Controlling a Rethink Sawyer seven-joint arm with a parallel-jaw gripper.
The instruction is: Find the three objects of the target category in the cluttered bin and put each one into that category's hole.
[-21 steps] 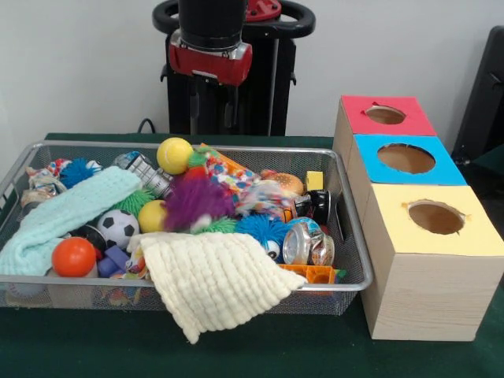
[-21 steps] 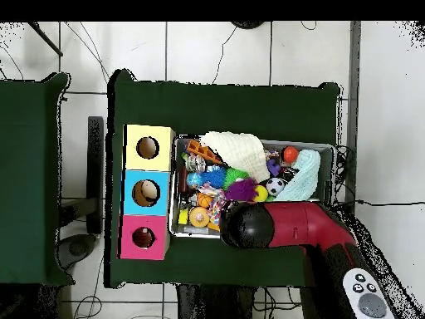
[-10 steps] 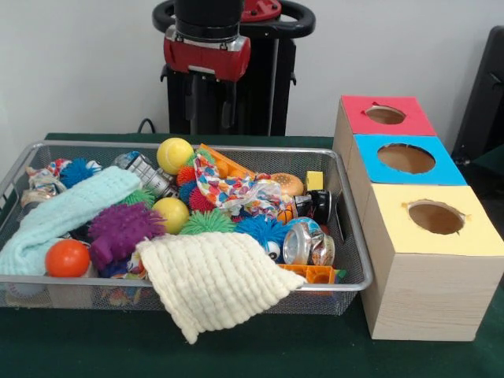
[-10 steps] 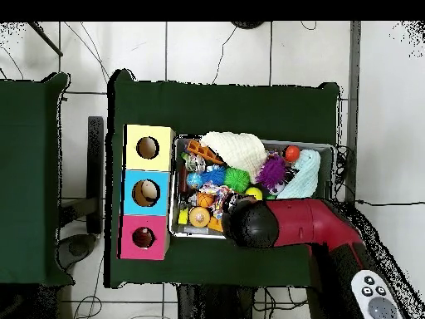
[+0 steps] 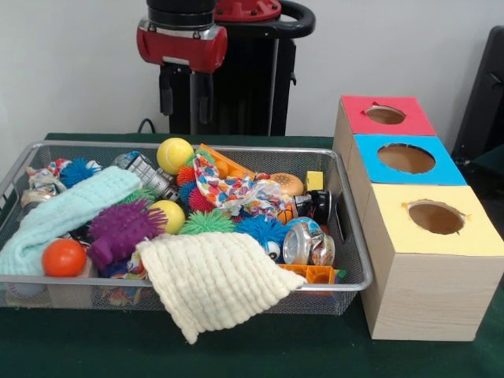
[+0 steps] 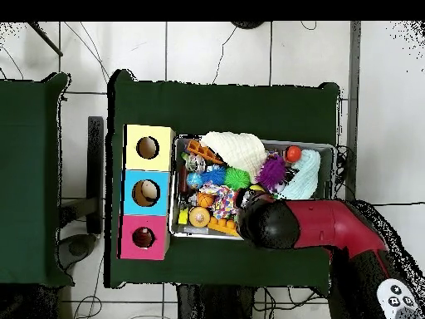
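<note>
A green cloth covers the table (image 5: 315,350), with a pale wall behind. The wire bin (image 5: 350,268) sits at nine o'clock from the three boxes, whose red hole (image 5: 385,115), blue hole (image 5: 406,158) and yellow hole (image 5: 435,217) face upward for drops from above. The gripper (image 5: 187,93) hangs at twelve o'clock above the bin's far rim, its fingers (image 5: 167,94) fully open and holding nothing. Which category is wanted cannot be told. The yellow ball (image 5: 174,155), orange ball (image 5: 64,257) and purple spiky ball (image 5: 120,229) lie exposed; the cream cloth (image 5: 216,282) drapes over the near rim, probably hiding more. The open room lies above the pile.
</note>
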